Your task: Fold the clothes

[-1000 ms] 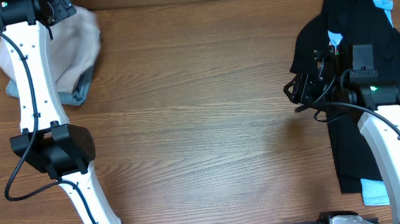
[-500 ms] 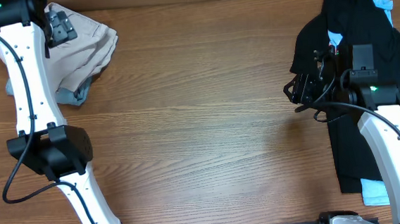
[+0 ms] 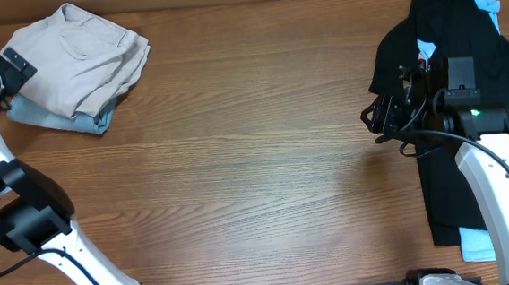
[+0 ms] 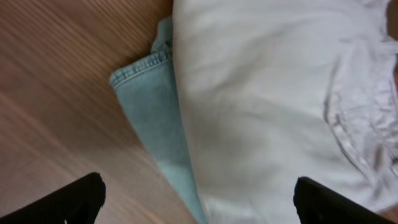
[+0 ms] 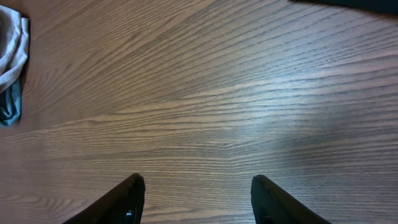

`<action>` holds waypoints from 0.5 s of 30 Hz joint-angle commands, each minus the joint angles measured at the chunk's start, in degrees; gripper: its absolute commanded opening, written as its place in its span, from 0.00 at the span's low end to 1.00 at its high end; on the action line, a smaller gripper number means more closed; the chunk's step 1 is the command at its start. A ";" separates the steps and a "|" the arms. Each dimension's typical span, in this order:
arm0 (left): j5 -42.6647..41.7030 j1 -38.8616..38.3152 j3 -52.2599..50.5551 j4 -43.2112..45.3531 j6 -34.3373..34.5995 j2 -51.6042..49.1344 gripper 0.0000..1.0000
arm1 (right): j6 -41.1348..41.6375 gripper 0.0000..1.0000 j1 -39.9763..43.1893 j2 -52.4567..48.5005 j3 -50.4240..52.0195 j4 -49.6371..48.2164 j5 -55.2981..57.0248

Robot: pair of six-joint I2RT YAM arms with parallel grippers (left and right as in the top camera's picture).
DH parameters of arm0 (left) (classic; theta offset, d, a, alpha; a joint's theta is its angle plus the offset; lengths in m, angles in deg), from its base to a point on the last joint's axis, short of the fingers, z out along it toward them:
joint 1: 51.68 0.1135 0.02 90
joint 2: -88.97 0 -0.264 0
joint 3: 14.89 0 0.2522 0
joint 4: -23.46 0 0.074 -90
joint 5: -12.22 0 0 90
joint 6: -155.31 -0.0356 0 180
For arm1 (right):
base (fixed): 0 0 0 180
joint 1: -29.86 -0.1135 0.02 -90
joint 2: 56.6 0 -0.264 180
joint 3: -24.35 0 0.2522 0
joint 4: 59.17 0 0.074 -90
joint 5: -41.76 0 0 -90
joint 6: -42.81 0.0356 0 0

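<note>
The beige khaki shorts (image 3: 80,56) lie folded at the table's far left, on top of light-blue denim (image 3: 55,119). The left wrist view shows the shorts (image 4: 267,93) over the denim (image 4: 152,112) close up. My left gripper (image 3: 7,74) is open and empty, just left of the stack, its fingertips spread wide in the left wrist view (image 4: 199,199). My right gripper (image 3: 380,116) is open and empty over bare wood at the right; the right wrist view (image 5: 198,199) shows only table between its fingers.
A pile of black garments (image 3: 450,48) with light-blue cloth (image 3: 487,5) beneath lies at the far right under the right arm, running down to the front edge. The wooden table (image 3: 256,160) spans the middle.
My left gripper let go of the khaki shorts and drew back left off the stack. The shorts now lie settled on the denim. The right arm has not moved.
</note>
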 commanded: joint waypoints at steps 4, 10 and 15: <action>-6.21 -1.07 -10.75 9.05 2.05 0.87 0.97 | -0.22 0.59 0.07 0.57 -1.46 -0.22 -0.50; -5.90 -1.31 -13.44 13.25 3.76 0.87 0.80 | -0.20 0.59 0.07 0.57 -1.46 -0.11 -0.52; -2.64 -1.42 -13.46 13.84 5.03 0.85 0.52 | -0.20 0.59 0.07 0.57 -1.44 -0.11 -0.52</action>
